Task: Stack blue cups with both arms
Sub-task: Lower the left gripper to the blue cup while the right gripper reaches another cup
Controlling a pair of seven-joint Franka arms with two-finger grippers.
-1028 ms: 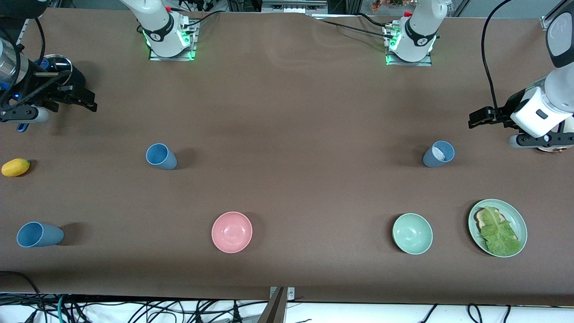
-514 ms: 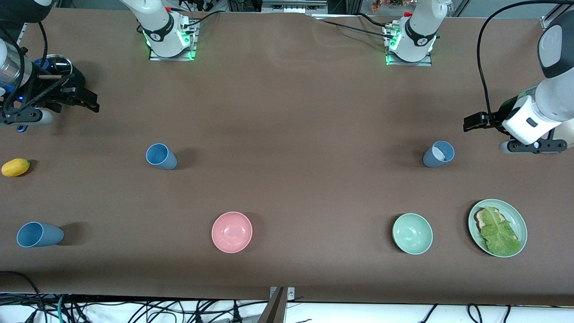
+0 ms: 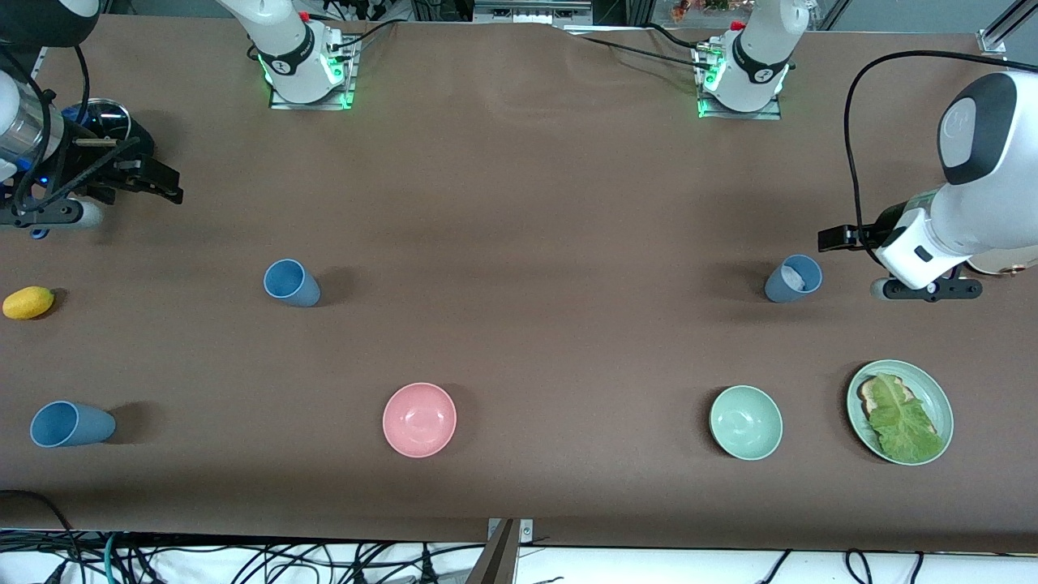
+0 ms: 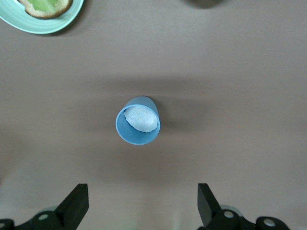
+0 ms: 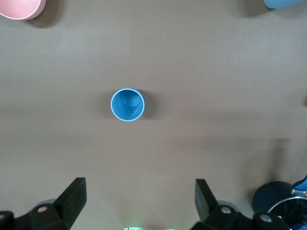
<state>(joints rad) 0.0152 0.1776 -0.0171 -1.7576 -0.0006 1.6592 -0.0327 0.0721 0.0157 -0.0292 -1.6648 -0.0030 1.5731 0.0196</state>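
Observation:
A mid blue cup (image 3: 290,282) stands upright toward the right arm's end of the table; it also shows in the right wrist view (image 5: 127,104). A greyer blue cup (image 3: 793,278) with a whitish inside stands toward the left arm's end; it also shows in the left wrist view (image 4: 138,120). A third blue cup (image 3: 71,424) stands nearest the front camera at the right arm's end. My left gripper (image 3: 834,238) is open and empty over the table beside the greyer cup; its own view (image 4: 141,206) shows the jaws wide apart. My right gripper (image 3: 166,186) is open and empty (image 5: 139,199) over the table, apart from the mid blue cup.
A pink bowl (image 3: 419,419) and a pale green bowl (image 3: 745,422) stand near the front edge. A green plate (image 3: 941,397) holds toast and lettuce. A yellow fruit (image 3: 27,302) and a dark round thing (image 3: 101,118) lie at the right arm's end.
The left arm has swung in toward the greyer blue cup, its gripper still well above the table. The right gripper has hardly moved. The cups have not moved.

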